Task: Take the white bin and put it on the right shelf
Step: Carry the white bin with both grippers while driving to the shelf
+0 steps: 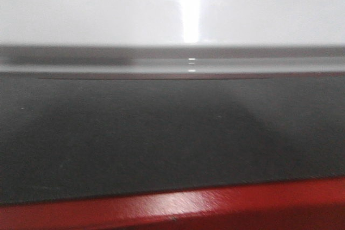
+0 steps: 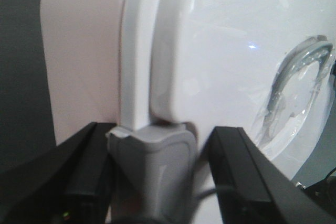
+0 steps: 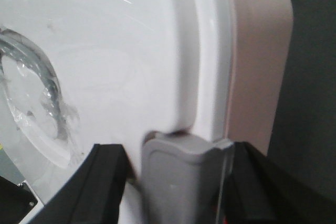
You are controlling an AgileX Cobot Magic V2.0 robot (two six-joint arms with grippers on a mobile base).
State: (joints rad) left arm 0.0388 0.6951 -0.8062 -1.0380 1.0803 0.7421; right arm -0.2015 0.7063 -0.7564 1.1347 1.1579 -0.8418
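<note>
The white bin [image 1: 161, 9] fills the top of the front view, its rim just above a dark surface. In the left wrist view the bin [image 2: 220, 51] shows its glossy lid, thick rim and pinkish side wall. My left gripper [image 2: 160, 129] straddles a grey latch [image 2: 152, 166] on the rim. Its outer finger touches the latch and a gap shows at the lid-side finger. My right gripper [image 3: 176, 148] straddles the matching grey latch [image 3: 184, 182] at the bin's [image 3: 105, 51] other end, with a gap on the lid side. The right shelf is out of view.
A dark flat surface [image 1: 161, 133] lies under and in front of the bin. A red frame rail [image 1: 215, 208] runs along the near edge. Crinkled clear film with a round handle shape lies on the lid [image 2: 299, 87] [image 3: 31, 87].
</note>
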